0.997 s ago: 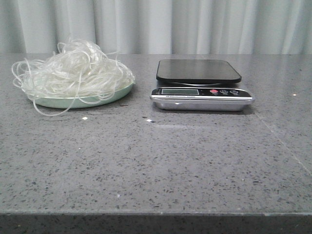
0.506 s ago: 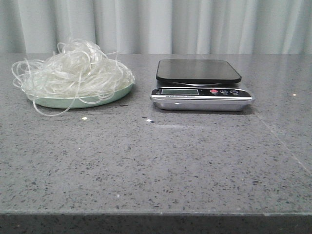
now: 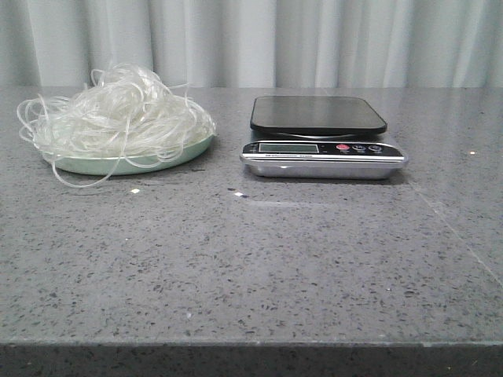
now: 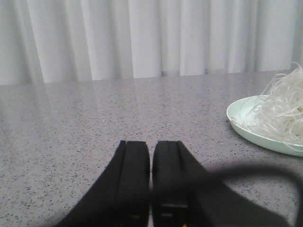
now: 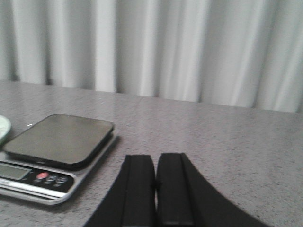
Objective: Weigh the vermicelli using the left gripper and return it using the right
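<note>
The vermicelli (image 3: 118, 118), a fluffy heap of thin whitish strands, lies on a mint-green plate (image 3: 169, 159) at the table's far left. It also shows in the left wrist view (image 4: 281, 116) on the plate (image 4: 241, 120). A kitchen scale (image 3: 322, 137) with a black platform stands at the centre back, bare; the right wrist view shows it too (image 5: 54, 151). My left gripper (image 4: 151, 146) is shut and empty over bare table, apart from the plate. My right gripper (image 5: 155, 161) is shut and empty beside the scale. Neither gripper shows in the front view.
The grey speckled table (image 3: 251, 259) runs to a front edge near the camera. A pale curtain (image 3: 314, 39) hangs behind it. Small white crumbs (image 3: 135, 191) lie in front of the plate.
The front view has shifted very slightly; the plate, vermicelli and scale keep their places.
</note>
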`<action>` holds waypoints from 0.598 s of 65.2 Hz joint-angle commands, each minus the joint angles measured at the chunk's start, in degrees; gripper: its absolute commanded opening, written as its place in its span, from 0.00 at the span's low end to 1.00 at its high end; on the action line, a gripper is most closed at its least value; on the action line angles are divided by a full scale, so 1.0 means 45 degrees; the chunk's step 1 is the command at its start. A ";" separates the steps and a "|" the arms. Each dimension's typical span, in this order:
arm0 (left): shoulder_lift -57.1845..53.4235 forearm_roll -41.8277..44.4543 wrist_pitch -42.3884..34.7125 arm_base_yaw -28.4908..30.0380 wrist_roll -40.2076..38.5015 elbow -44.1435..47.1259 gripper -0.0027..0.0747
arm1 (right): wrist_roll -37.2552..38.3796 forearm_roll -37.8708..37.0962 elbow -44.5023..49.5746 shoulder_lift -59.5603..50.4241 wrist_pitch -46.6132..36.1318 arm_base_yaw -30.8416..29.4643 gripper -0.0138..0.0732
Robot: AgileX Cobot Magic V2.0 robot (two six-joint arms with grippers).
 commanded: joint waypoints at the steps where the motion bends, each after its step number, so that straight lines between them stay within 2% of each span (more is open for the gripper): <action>1: -0.0274 -0.0089 -0.1029 0.0019 -0.0022 0.0117 0.22 | -0.0096 0.0034 0.0766 -0.0216 -0.2940 -0.0229 0.36; 8: -0.0274 -0.0089 -0.1029 0.0019 -0.0022 0.0117 0.22 | -0.0096 0.0034 0.1691 -0.1277 -0.3155 -0.0229 0.36; 22: -0.0274 -0.0089 -0.1029 0.0019 -0.0022 0.0117 0.22 | -0.0096 0.0010 0.2347 -0.3193 -0.2218 -0.0272 0.36; 39: -0.0274 -0.0089 -0.1029 0.0019 -0.0022 0.0117 0.22 | -0.0096 -0.0069 0.2347 -0.3339 -0.1568 -0.0387 0.36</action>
